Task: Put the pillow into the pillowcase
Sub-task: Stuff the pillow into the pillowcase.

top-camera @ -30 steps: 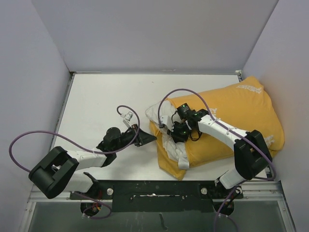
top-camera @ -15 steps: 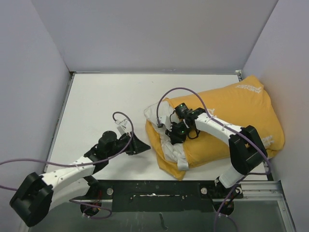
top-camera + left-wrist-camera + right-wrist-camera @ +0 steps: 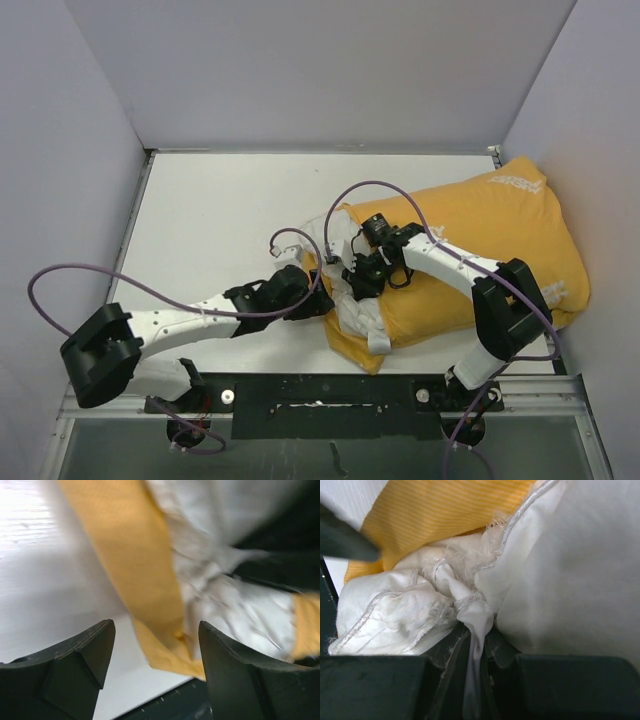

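Note:
The pillowcase (image 3: 480,250) lies mustard-yellow side up on the right of the table, plump with the pillow inside. White pillow fabric (image 3: 362,312) bulges out of its mouth at the left end. My right gripper (image 3: 350,275) is at that mouth, shut on a thin fold of white fabric (image 3: 476,625). I cannot tell whether the fold is pillow or lining. The smooth white pillow (image 3: 570,555) fills the right of that view. My left gripper (image 3: 318,300) is open just left of the mouth. The yellow edge (image 3: 130,555) and crumpled white fabric (image 3: 240,610) lie ahead of its fingertips (image 3: 154,630).
The white tabletop (image 3: 210,220) stretches to the left and back of the pillowcase. Grey walls (image 3: 90,150) close in the left, back and right sides. The pillowcase's far end presses against the right wall. A black rail (image 3: 330,395) runs along the near edge.
My left gripper has lowered and turned beside the pillowcase's mouth, and its jaws have gone from shut to open. The right gripper has kept its hold, barely moving.

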Controlling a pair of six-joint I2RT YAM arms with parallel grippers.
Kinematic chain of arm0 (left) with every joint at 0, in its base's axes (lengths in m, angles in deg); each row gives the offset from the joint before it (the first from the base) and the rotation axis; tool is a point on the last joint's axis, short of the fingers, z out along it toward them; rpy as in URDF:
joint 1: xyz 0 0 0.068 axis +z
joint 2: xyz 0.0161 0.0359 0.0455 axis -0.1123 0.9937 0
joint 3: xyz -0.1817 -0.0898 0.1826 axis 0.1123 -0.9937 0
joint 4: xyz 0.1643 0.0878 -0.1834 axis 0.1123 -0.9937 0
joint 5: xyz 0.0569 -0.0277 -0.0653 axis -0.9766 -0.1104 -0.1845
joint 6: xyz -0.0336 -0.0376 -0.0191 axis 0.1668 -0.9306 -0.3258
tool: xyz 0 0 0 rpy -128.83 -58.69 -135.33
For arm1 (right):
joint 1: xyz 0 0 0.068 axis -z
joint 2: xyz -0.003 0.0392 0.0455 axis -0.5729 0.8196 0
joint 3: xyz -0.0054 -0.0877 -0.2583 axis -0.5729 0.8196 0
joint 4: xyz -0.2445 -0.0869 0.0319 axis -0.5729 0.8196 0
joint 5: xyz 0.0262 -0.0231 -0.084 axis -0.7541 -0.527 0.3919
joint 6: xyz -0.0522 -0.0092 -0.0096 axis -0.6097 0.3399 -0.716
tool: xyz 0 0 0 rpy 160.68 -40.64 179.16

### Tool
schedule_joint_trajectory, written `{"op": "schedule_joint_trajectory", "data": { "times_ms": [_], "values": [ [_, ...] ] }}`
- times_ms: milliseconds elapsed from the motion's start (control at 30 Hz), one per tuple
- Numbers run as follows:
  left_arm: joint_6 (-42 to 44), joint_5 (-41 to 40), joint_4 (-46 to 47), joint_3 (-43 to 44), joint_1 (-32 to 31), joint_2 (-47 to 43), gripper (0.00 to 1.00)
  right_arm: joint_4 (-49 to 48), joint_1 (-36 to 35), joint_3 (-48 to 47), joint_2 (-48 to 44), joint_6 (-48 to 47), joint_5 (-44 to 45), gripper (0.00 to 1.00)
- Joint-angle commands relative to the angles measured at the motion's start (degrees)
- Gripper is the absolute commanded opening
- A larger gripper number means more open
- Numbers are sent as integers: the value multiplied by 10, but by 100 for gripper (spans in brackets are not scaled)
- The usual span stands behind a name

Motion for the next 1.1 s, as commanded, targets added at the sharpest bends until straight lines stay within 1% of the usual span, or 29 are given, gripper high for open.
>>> {"op": "schedule_joint_trajectory", "data": {
  "times_ms": [0, 100, 133, 167, 200, 233, 267, 300, 333, 367, 433, 467, 500, 533, 600, 633, 733, 800, 867, 900, 967, 1000, 1067],
  "values": [
    [-37, -91, -49, 59, 4, 78, 68, -1, 15, 32, 41, -11, 51, 8],
    [-36, -75, -8, 70, 12, 137, 68, 0, 15, 32, 40, -11, 48, 8],
    [-33, -69, 10, 84, 15, 157, 66, 0, 15, 32, 40, -11, 47, 8],
    [-30, -62, 24, 92, 18, 176, 61, 0, 16, 32, 40, -11, 46, 8],
    [-26, -59, 34, 103, 19, 195, 55, 0, 15, 32, 38, -11, 46, 8],
    [-22, -58, 40, 110, 20, 211, 45, 0, 16, 32, 38, -11, 44, 8],
    [-15, -52, 54, 110, 23, 222, 28, 1, 16, 32, 37, -11, 43, 8],
    [-4, -33, 76, 104, 28, 227, 4, 0, 18, 33, 36, -11, 42, 8],
    [8, -11, 100, 90, 34, 224, 0, 0, 19, 34, 35, -10, 42, 8],
    [22, 13, 139, 66, 41, 205, 0, -1, 21, 35, 33, -10, 42, 8],
    [67, 69, 278, -21, 53, 141, 0, -5, 26, 37, 32, -8, 53, 8],
    [72, 94, 339, -64, 62, 101, 0, -9, 28, 37, 31, -4, 67, 8],
    [72, 123, 369, -97, 77, 60, 0, -14, 34, 38, 31, 1, 83, 8],
    [64, 154, 377, -118, 95, 18, 0, -20, 46, 39, 30, 7, 103, 8],
    [35, 221, 388, -146, 131, -46, 0, -28, 57, 41, 26, 12, 130, 8],
    [16, 247, 413, -160, 147, -69, 0, -33, 56, 44, 24, 15, 144, 7],
    [-39, 303, 497, -178, 163, -95, 0, -39, 42, 47, 28, 16, 171, 6],
    [-71, 320, 559, -186, 164, -82, 0, -39, 32, 45, 40, 15, 174, 6],
    [-93, 335, 608, -193, 164, -57, 0, -32, 31, 40, 48, 15, 151, 6],
    [-92, 346, 620, -195, 164, -44, 0, -26, 31, 36, 50, 12, 125, 7],
    [-75, 358, 604, -200, 162, -24, 0, -1, 33, 24, 48, -5, 60, 17],
    [-53, 366, 581, -201, 162, -17, 0, 15, 34, 18, 43, -17, 26, 22],
    [5, 362, 476, -196, 164, -22, 0, 30, 37, 16, 22, -39, -26, 31]
  ]
}}
